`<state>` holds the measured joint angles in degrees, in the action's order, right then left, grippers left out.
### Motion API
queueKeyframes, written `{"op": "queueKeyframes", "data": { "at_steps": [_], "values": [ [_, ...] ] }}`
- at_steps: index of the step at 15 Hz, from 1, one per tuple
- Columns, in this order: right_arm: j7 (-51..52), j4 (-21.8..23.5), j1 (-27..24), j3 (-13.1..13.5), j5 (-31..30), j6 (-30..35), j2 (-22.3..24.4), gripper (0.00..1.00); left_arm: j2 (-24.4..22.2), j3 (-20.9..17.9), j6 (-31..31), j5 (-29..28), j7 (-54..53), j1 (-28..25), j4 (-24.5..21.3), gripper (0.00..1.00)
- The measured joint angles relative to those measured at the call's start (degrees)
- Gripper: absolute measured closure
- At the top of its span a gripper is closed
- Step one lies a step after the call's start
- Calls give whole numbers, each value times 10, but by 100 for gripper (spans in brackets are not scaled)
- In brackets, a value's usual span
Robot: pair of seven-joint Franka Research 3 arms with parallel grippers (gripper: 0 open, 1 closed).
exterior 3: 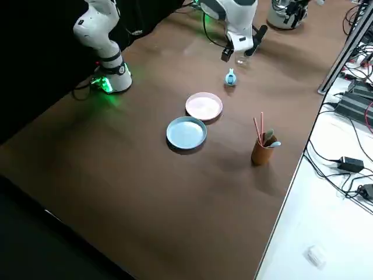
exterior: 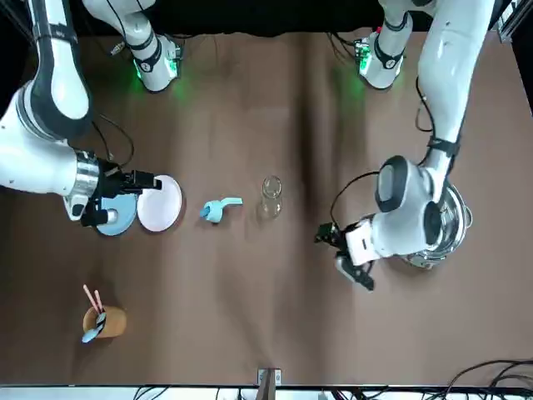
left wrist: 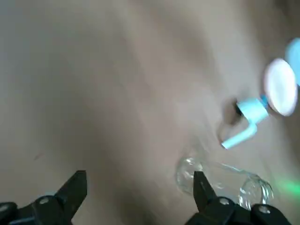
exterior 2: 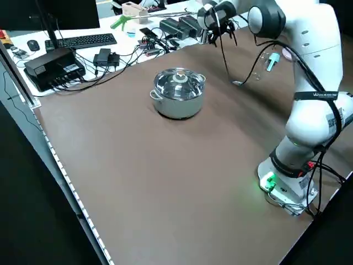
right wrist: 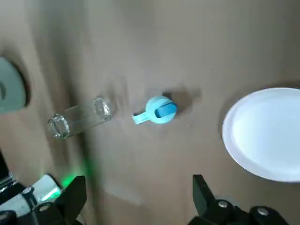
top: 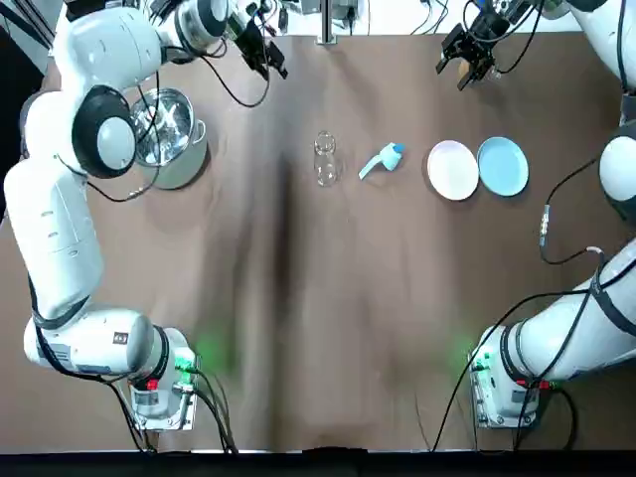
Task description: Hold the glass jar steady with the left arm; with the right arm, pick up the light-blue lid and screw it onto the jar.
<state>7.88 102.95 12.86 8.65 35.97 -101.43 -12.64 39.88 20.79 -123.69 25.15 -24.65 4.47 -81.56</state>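
A clear glass jar (top: 325, 159) stands upright and uncovered near the middle of the brown table (top: 298, 298). The light-blue lid (top: 383, 160), with a spout-like handle, lies just to its right, apart from it. My left gripper (top: 266, 55) hovers open and empty over the far edge, left of the jar; the left wrist view shows the jar (left wrist: 220, 180) and lid (left wrist: 248, 117) ahead of its fingers. My right gripper (top: 465, 60) is open and empty at the far right, above the plates; the right wrist view shows the jar (right wrist: 79, 117) and lid (right wrist: 157, 111) below it.
A white-pink plate (top: 452, 169) and a blue plate (top: 503, 165) lie right of the lid. A lidded steel pot (top: 169, 134) stands at the left. A brown cup with straws (exterior: 102, 319) stands near the far right edge. Cables and electronics (exterior 2: 105, 55) lie beyond the table's far edge.
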Motion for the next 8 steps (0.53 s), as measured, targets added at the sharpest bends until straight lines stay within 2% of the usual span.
{"op": "queueKeyframes", "data": {
  "at_steps": [3,5,8],
  "values": [
    [98,1,2,0,47,-6,-33,0,25,19,-14,97,-214,0,5,0],
    [162,0,3,0,68,-13,-56,0,37,21,-19,177,-348,0,5,0],
    [242,-10,3,0,94,-15,-92,0,68,21,-19,267,-566,-2,5,0]
  ]
}}
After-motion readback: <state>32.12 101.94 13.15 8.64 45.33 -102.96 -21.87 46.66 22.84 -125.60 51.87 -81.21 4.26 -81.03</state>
